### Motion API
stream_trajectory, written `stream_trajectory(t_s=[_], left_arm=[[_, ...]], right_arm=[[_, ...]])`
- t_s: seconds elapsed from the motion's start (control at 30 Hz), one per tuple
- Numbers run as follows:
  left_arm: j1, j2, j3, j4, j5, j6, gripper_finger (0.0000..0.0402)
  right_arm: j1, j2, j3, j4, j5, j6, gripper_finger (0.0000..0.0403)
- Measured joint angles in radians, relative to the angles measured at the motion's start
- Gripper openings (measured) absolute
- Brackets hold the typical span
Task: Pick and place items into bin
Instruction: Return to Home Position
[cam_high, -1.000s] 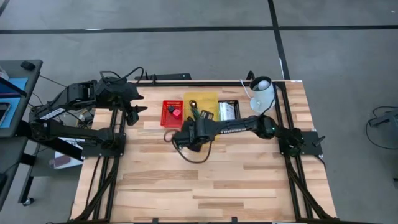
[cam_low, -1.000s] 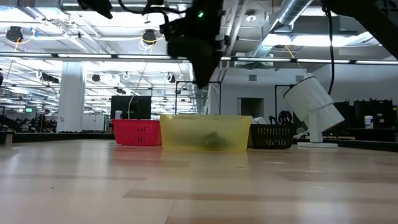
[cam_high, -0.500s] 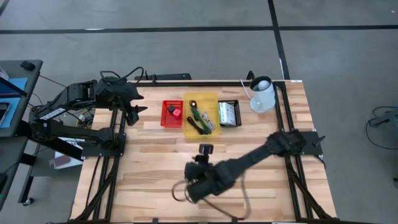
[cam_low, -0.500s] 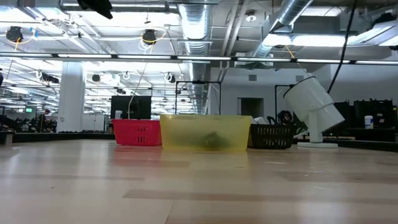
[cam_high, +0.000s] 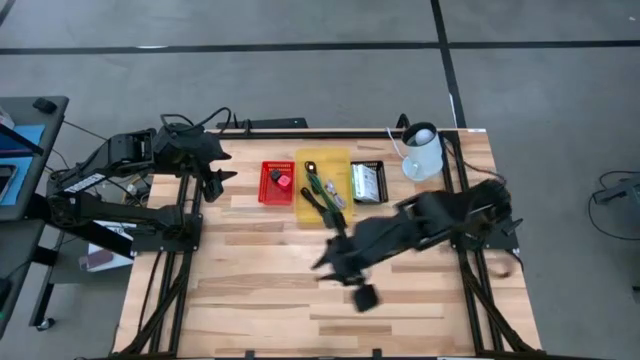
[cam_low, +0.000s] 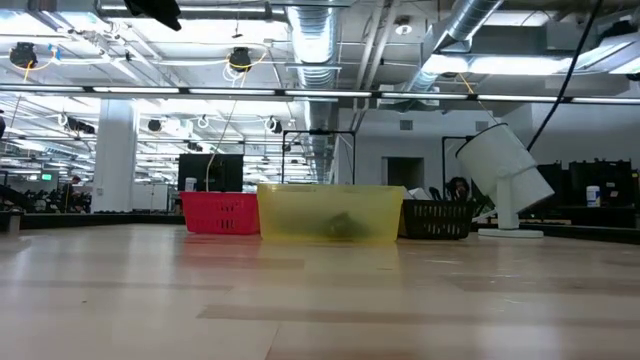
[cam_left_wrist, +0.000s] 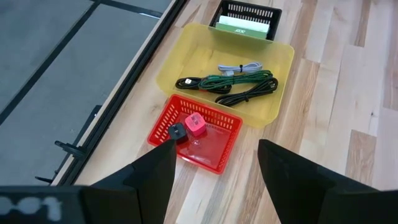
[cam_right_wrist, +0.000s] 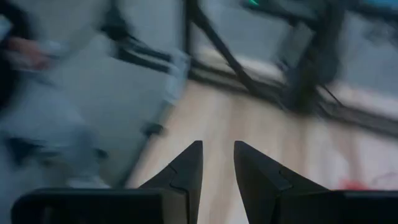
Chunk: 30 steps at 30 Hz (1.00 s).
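- The right arm (cam_high: 400, 232) has swung. A second ago it hung over the yellow bin (cam_high: 322, 158), and half a second ago it reached over the front middle of the desk (cam_high: 250, 270). Now its gripper is still over the front middle, moving and blurred.
- The right gripper (cam_right_wrist: 217, 146) holds nothing. Its jaws stand close together with only a narrow slit between them.
- The left arm (cam_high: 130, 150) has not shifted and sits folded by the left rear corner. The left gripper (cam_left_wrist: 216, 146) is near the left edge, facing the bins, its jaws wide apart and empty.
- The bins have stayed in a row by the middle of the rear edge: the red bin (cam_left_wrist: 163, 118), then the yellow bin, then the black bin (cam_left_wrist: 249, 12).
- In the yellow bin lie a green cable (cam_left_wrist: 239, 79), black cables (cam_left_wrist: 249, 93) and a white cable (cam_left_wrist: 239, 67), loosely tangled.
- In the red bin a red block (cam_left_wrist: 196, 124) sits just beside a dark block (cam_left_wrist: 177, 132).
- The black bin holds a white and green pack (cam_left_wrist: 239, 26).
- A white lamp (cam_high: 422, 150) stands at the right rear corner, its head tilted.
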Motion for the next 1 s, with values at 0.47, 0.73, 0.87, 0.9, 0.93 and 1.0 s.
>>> stream_trajectory(t_s=[0.47,0.73,0.87,0.9,0.93,1.0], left_arm=[[0.0,0.0,0.0,0.0,0.0,0.0,0.022],[0.0,0.0,0.0,0.0,0.0,0.0,0.022],[0.0,0.0,0.0,0.0,0.0,0.0,0.022],[0.0,0.0,0.0,0.0,0.0,0.0,0.022],[0.0,0.0,0.0,0.0,0.0,0.0,0.022],[0.0,0.0,0.0,0.0,0.0,0.0,0.022]], right_arm=[[0.05,-0.265,-0.022,-0.127,-0.102,-0.02,0.0087],[0.099,-0.612,-0.484,0.098,-0.099,-0.072,0.0087],[0.055,-0.857,-0.888,0.335,-0.112,-0.084,0.0087],[0.041,-0.924,-0.989,0.396,-0.131,-0.084,0.0087],[0.026,-0.995,-1.091,0.466,-0.156,-0.084,0.0087],[-0.001,-1.133,-1.287,0.623,-0.207,-0.084,0.0087]])
